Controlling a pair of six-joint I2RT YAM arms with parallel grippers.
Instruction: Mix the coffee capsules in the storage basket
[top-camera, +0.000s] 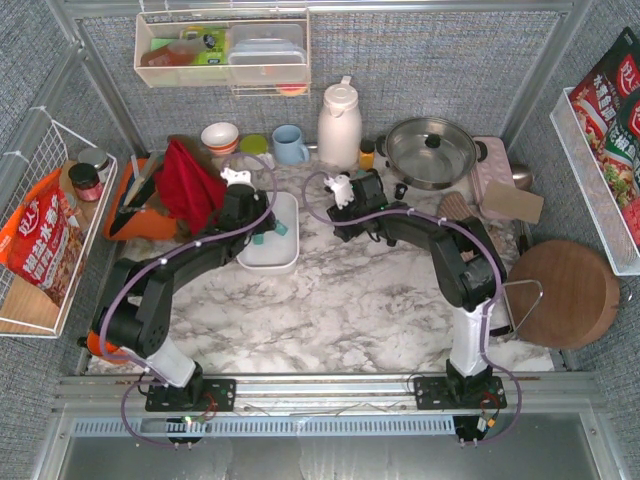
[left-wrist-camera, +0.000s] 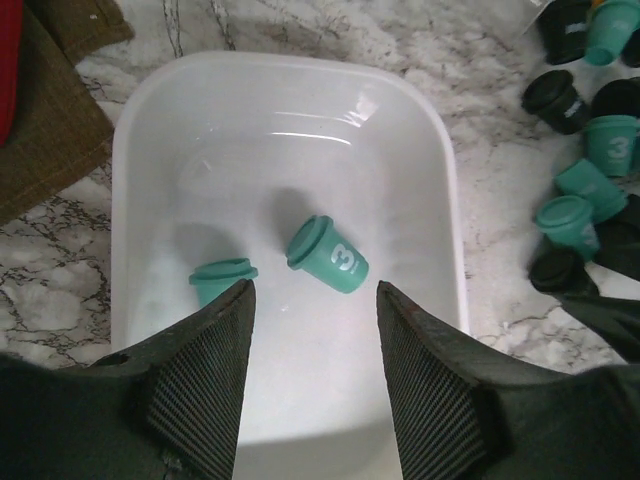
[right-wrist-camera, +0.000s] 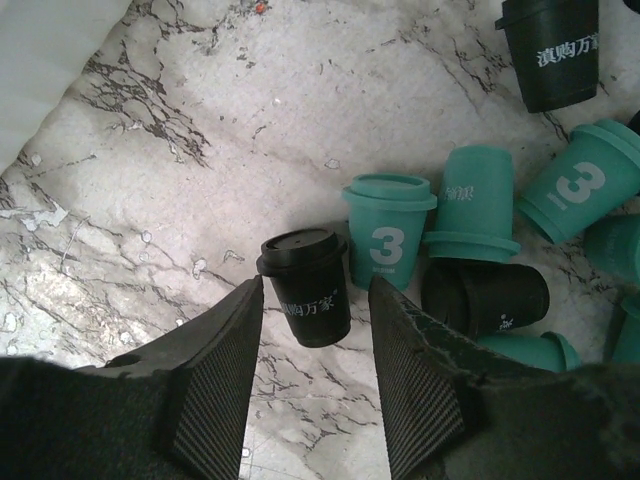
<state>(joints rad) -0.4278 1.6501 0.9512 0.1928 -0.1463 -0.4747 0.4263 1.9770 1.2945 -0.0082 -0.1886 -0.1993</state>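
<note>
The white storage basket (left-wrist-camera: 440, 190) holds two teal coffee capsules: one lying on its side with a "3" on it (left-wrist-camera: 330, 256), one by the left finger (left-wrist-camera: 222, 280). My left gripper (left-wrist-camera: 315, 290) is open and empty well above the basket floor; it also shows in the top view (top-camera: 256, 236) over the basket (top-camera: 285, 258). My right gripper (right-wrist-camera: 315, 285) is open, its jaws standing either side of an upright black capsule (right-wrist-camera: 310, 290) on the marble. A heap of teal (right-wrist-camera: 388, 230) and black (right-wrist-camera: 485, 297) capsules lies right of it.
More loose capsules (left-wrist-camera: 585, 190) lie on the marble right of the basket. A brown cloth (left-wrist-camera: 50, 130) lies left of it. A red cloth (top-camera: 190, 180), blue mug (top-camera: 290, 145), white thermos (top-camera: 340, 125), lidded pot (top-camera: 432, 150) and round wooden board (top-camera: 562, 293) stand around.
</note>
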